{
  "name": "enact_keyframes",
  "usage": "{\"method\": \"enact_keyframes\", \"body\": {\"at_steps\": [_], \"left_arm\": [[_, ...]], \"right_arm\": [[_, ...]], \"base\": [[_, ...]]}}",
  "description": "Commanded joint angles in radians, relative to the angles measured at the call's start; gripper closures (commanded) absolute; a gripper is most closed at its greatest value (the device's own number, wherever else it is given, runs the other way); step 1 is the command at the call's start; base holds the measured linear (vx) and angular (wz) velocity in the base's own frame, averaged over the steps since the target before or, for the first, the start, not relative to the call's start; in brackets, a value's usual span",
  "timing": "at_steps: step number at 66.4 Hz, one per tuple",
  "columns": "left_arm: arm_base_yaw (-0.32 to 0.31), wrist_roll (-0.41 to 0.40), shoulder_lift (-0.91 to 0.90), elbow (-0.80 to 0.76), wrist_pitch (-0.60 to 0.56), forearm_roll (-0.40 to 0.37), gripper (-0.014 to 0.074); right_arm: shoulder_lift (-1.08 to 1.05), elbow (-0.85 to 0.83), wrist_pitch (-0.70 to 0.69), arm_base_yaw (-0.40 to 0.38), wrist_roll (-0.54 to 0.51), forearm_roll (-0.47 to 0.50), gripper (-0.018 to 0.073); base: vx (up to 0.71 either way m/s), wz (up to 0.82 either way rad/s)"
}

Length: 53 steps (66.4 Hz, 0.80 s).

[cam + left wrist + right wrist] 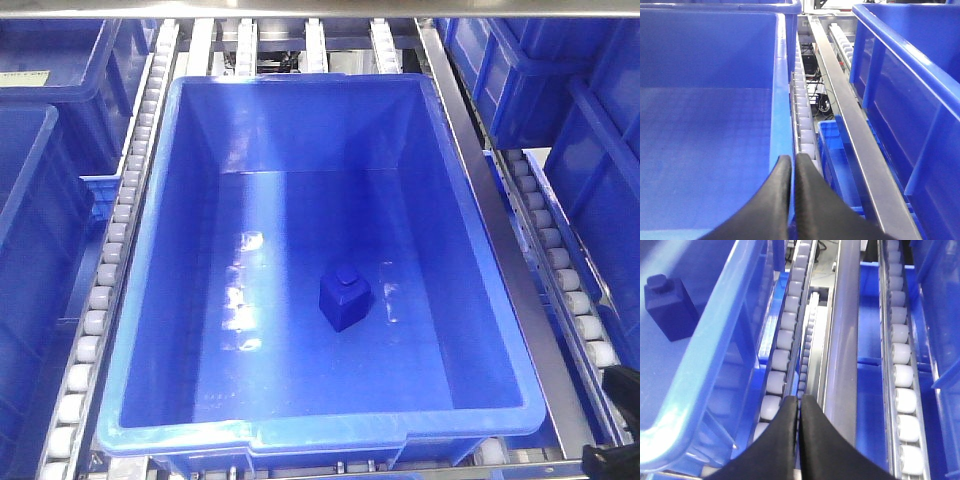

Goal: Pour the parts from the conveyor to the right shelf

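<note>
Front view: I see the blue block [344,299] alone in the middle crate [150,300] on the roller shelf [100,290].
Neighbouring crates [40,200] crowd nine and three o'clock; left gripper [793,165] and right gripper [800,405] both have jaws together, holding nothing.

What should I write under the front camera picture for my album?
One small blue block sits alone inside a big blue crate on the roller shelf.

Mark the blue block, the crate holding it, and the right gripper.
blue block [344,300], front-facing view, its front face below the knob.
blue crate [330,435], front-facing view, near rim.
right gripper [799,405], right wrist view, where the closed fingertips meet.
</note>
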Motion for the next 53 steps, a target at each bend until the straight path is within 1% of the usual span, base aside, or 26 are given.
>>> {"method": "enact_keyframes", "body": {"at_steps": [1,9,16,22,29,34,40,47,50,53], "left_arm": [[-0.005,-0.008,-0.012,-0.019,-0.073,-0.008,0.0603],[-0.005,-0.008,-0.012,-0.019,-0.073,-0.008,0.0603],[-0.005,-0.008,-0.012,-0.019,-0.073,-0.008,0.0603],[-0.005,-0.008,-0.012,-0.019,-0.073,-0.008,0.0603],[-0.005,-0.008,-0.012,-0.019,-0.073,-0.008,0.0603],[-0.005,-0.008,-0.012,-0.019,-0.073,-0.008,0.0603],[-0.005,-0.008,-0.012,-0.019,-0.073,-0.008,0.0603],[-0.005,-0.008,-0.012,-0.019,-0.073,-0.008,0.0603],[-0.005,-0.008,-0.012,-0.019,-0.072,-0.008,0.0603],[-0.005,-0.008,-0.012,-0.019,-0.072,-0.008,0.0603]], "right_arm": [[-0.032,-0.030,-0.074,-0.019,-0.002,0.022,0.0568],[-0.106,-0.030,-0.075,-0.073,-0.002,0.076,0.0568],[-0.168,-0.030,-0.053,-0.130,-0.035,0.073,0.0568],[-0.241,-0.029,0.004,-0.171,-0.068,0.075,0.0568],[-0.316,0.019,-0.003,-0.168,-0.068,0.099,0.0568],[-0.390,0.099,-0.059,-0.168,-0.068,0.139,0.0568],[-0.458,0.183,-0.150,-0.168,-0.068,0.136,0.0568],[-0.513,0.271,-0.211,-0.168,-0.069,0.132,0.0568],[-0.511,0.285,-0.217,-0.168,-0.069,0.132,0.0568],[-0.511,0.283,-0.173,-0.168,-0.070,0.129,0.0568]], "base": [[0.00,0.00],[0.00,0.00],[0.00,0.00],[0.00,0.00],[0.00,0.00],[0.00,0.00],[0.00,0.00],[0.00,0.00],[0.00,0.00],[0.00,0.00]]}}
